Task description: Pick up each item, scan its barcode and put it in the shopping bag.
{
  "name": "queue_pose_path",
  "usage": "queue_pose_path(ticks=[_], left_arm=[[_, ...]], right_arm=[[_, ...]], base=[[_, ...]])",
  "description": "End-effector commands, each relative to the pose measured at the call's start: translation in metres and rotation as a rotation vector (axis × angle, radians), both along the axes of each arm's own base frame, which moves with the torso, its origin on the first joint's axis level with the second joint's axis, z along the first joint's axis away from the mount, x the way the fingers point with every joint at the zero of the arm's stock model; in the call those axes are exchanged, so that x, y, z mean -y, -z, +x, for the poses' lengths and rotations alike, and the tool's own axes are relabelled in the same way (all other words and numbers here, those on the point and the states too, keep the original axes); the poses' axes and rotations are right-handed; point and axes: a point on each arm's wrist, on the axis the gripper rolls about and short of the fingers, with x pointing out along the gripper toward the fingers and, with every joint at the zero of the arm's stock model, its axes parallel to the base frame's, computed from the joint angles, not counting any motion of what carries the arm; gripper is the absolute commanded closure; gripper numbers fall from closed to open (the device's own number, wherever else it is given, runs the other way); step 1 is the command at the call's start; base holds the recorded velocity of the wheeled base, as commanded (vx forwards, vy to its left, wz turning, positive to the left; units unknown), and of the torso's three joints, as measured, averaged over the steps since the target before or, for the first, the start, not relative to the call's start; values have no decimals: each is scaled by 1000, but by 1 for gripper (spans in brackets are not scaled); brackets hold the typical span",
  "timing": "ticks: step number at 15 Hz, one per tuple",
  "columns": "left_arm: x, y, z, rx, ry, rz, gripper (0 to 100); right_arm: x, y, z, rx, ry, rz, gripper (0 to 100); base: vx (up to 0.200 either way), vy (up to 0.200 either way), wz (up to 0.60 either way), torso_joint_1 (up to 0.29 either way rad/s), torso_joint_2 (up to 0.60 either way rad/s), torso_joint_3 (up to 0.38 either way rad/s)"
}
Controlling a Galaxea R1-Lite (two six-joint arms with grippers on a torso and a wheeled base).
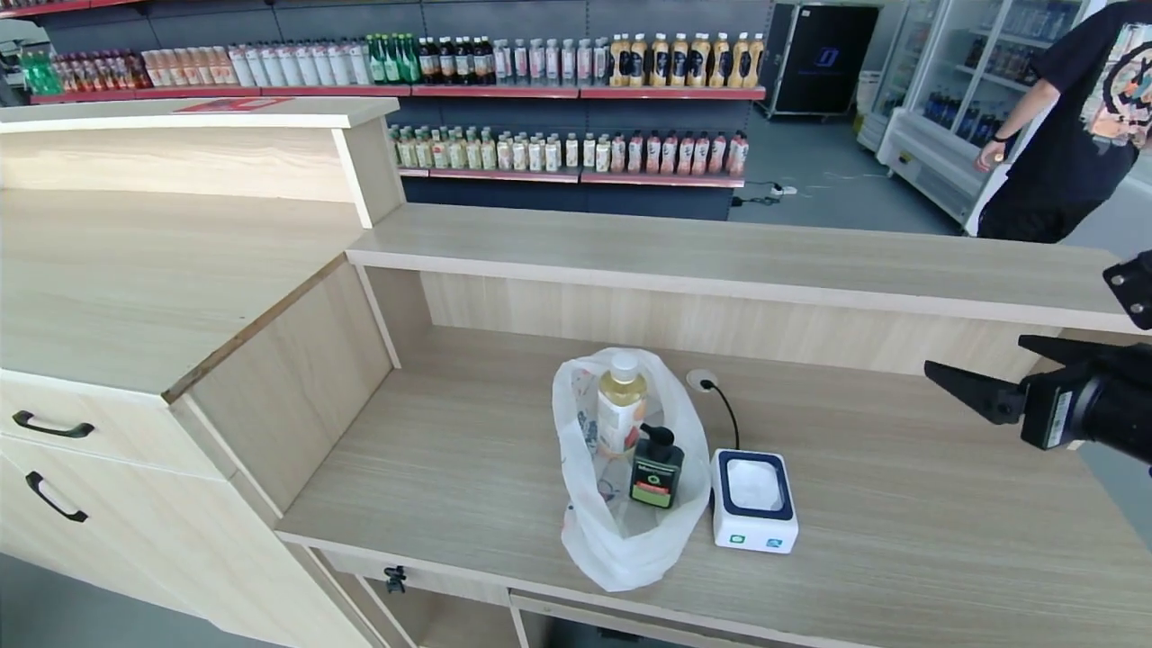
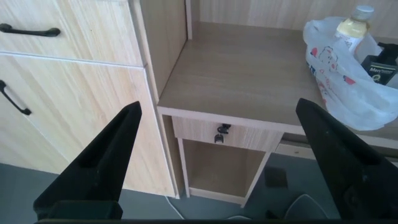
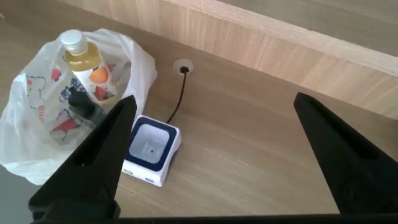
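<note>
Two items in shopping bag point(image 1: 612, 549), mid counter point(image 1: 900, 504): tea bottle point(image 1: 621, 409), pump bottle point(image 1: 657, 472), both upright. Scanner point(image 1: 754, 504) just right of bag. Left gripper point(image 2: 217, 104) spread, empty, off near-left counter corner. Right gripper point(image 3: 212, 98) spread, empty, right of scanner. Est. bagging done. Next: check for unscanned goods.
</note>
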Motion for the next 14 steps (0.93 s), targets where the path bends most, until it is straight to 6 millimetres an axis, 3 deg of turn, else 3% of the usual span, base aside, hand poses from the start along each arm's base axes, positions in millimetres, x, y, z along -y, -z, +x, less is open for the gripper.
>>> queue_pose_path(ticks=[1, 3, 5, 8, 14], left_arm=[[0, 0, 0, 0, 0, 0, 0], [0, 0, 0, 0, 0, 0, 0], [0, 0, 0, 0, 0, 0, 0], [0, 0, 0, 0, 0, 0, 0], [0, 0, 0, 0, 0, 0, 0]], right_arm=[[2, 20, -46, 66, 93, -70, 0], [3, 28, -60, 80, 165, -106, 0], [4, 23, -60, 97, 171, -90, 0], [4, 19, -72, 138, 186, -39, 0], [4, 68, -140, 122, 250, 91, 0]], base=[[0, 0, 0, 0, 0, 0], [0, 0, 0, 0, 0, 0], [0, 0, -600, 0, 2, 5], [0, 0, 0, 0, 0, 0], [0, 0, 0, 0, 0, 0]])
